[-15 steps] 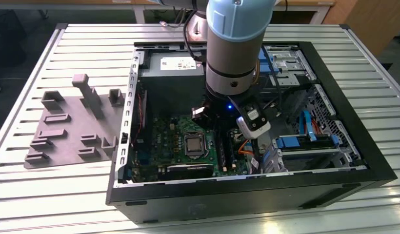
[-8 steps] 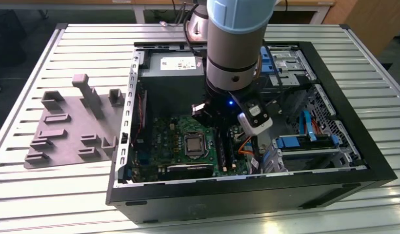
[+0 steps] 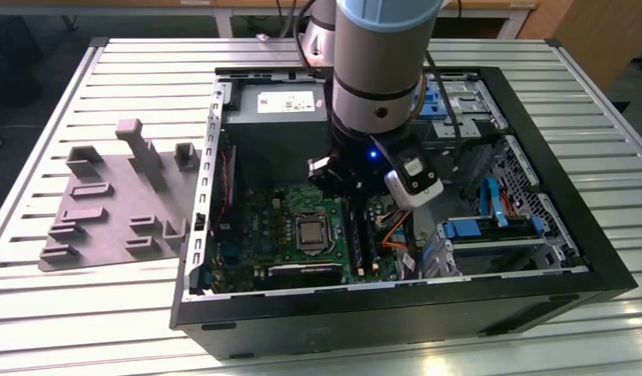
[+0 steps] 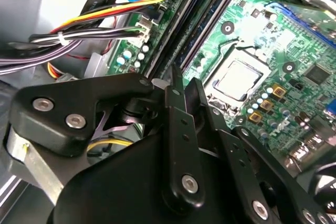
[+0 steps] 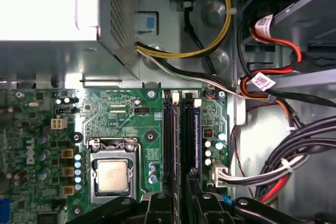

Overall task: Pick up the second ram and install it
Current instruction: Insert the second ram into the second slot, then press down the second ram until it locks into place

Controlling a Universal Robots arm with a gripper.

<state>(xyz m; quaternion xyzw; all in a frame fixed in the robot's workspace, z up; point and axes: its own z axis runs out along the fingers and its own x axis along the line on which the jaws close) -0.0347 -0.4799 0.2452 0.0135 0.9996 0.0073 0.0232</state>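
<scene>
Gripper (image 4: 181, 85) low over motherboard (image 5: 126, 114) memory slots (image 5: 181, 140); jaws nearly together, grip contents unclear.

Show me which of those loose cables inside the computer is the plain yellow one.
It is the yellow cable that curves round to the perforated metal box in the first wrist view. The cables beside it are black, and the others farther along are red or black.
</scene>
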